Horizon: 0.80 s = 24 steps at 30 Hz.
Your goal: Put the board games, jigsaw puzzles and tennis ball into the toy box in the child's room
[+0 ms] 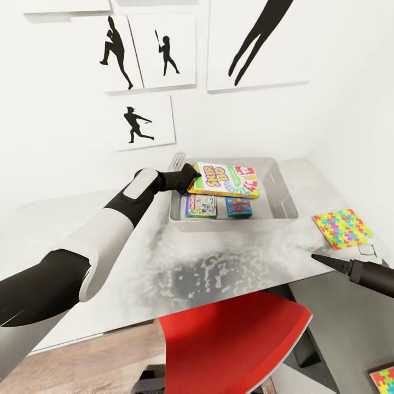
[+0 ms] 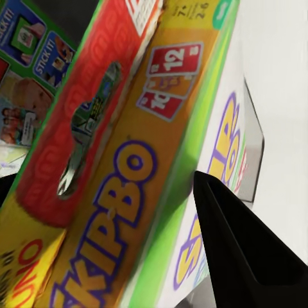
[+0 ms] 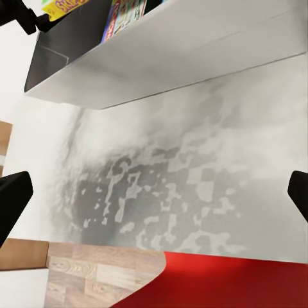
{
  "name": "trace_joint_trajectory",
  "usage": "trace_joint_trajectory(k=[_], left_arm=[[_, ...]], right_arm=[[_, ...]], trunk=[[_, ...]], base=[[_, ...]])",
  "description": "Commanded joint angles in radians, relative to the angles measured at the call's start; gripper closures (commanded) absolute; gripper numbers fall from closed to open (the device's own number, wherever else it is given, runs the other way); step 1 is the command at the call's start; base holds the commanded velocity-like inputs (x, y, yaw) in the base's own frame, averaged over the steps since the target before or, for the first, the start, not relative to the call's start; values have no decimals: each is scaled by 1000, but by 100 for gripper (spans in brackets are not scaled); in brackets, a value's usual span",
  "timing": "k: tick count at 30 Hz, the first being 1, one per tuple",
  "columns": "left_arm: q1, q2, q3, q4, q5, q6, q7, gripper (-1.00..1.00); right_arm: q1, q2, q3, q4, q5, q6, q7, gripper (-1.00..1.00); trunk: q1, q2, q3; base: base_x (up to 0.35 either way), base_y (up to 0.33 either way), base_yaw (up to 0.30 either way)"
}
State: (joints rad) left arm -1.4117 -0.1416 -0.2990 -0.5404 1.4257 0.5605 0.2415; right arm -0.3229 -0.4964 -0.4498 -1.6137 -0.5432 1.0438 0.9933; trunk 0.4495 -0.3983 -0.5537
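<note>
The pale grey toy box (image 1: 284, 191) stands on the light grey table (image 1: 164, 257) by the wall. My left gripper (image 1: 191, 176) is shut on the left edge of the SKIP-BO board game (image 1: 227, 179), which hangs tilted over the bin. In the left wrist view, one black finger (image 2: 240, 247) lies against the SKIP-BO box (image 2: 122, 212). Under it in the bin lie the MONOPOLY box (image 1: 201, 206) and the small blue box (image 1: 239, 207). One jigsaw puzzle (image 1: 342, 228) lies right of the bin, another (image 1: 384, 379) on the dark wing. My right gripper (image 1: 323, 259) hovers open near the first puzzle. The tennis ball and the bed are out of view.
A red chair (image 1: 235, 339) is tucked under the table's front edge, below my arms. White panels with black silhouettes (image 1: 145, 123) hang on the wall behind the bin. A side wall closes the corner on the right. Wooden floor (image 1: 82, 366) lies at the front left.
</note>
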Motion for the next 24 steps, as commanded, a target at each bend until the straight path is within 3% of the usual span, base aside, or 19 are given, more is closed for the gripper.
trace_joint_trajectory(k=[1,24], left_arm=[[-1,0,-2,-1,11,0,7,100],[-3,3,-2,-1,9,-1,20,100]], right_arm=[[-1,0,-1,0,3,3,5,-100],[1,-1,-1,-2,3,3,5,-100]], trunk=[[0,-2,-3],[0,-2,-41]], base=[[0,0,0],[0,0,0]])
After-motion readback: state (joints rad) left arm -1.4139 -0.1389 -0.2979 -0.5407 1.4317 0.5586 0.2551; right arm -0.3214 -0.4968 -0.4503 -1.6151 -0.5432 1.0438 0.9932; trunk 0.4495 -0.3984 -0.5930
